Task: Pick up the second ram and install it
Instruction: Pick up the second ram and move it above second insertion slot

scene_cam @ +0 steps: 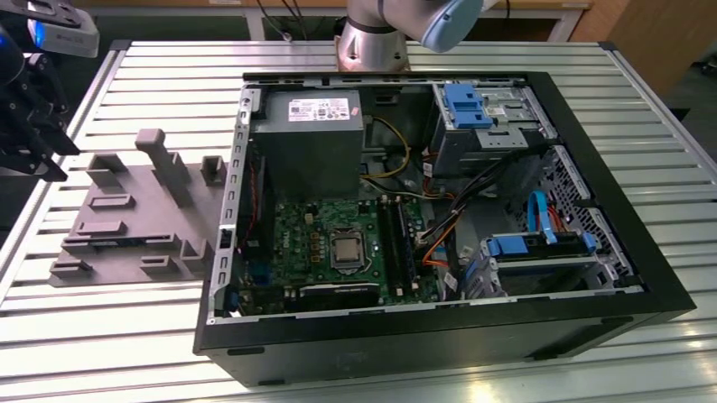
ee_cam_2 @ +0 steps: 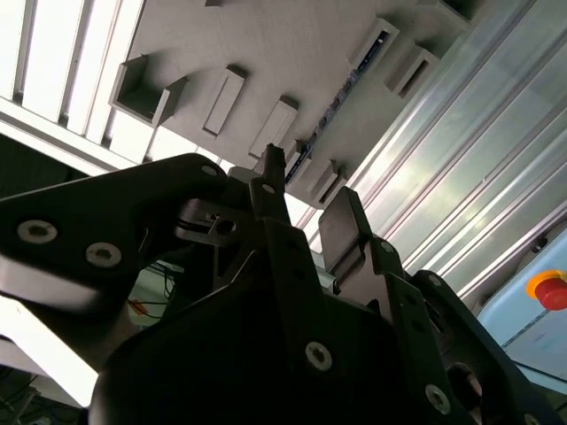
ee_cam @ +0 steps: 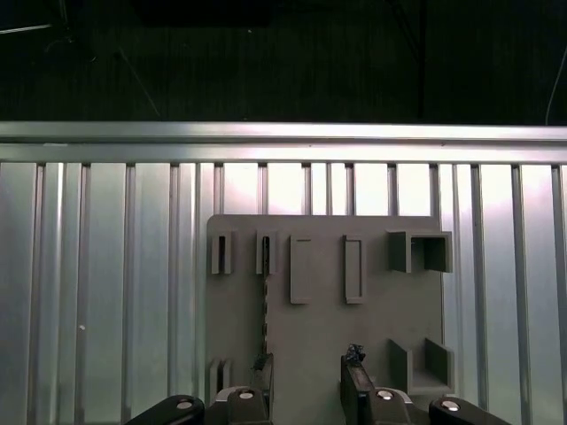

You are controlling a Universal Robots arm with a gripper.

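Observation:
The second ram [ee_cam: 264,301] is a thin dark strip standing on edge in a slot of the gray fixture [ee_cam: 323,336]. In the second wrist view the ram [ee_cam_2: 338,102] runs as a dark line across the fixture [ee_cam_2: 266,53]. My gripper [ee_cam: 307,358] hovers above the fixture, open, with nothing between its fingers. One fingertip [ee_cam: 261,362] lies in line with the near end of the strip, and the other fingertip [ee_cam: 354,354] stands well to its side. In the exterior view the gripper [scene_cam: 39,155] hangs at the left edge, beyond the fixture [scene_cam: 134,210].
An open black computer case [scene_cam: 627,277] lies on the ribbed metal table [scene_cam: 134,75], on the exterior view's right of the fixture. Inside are the green motherboard [scene_cam: 302,227] with its processor [scene_cam: 345,249], dark memory slots [scene_cam: 395,239], a power supply [scene_cam: 308,126] and loose cables.

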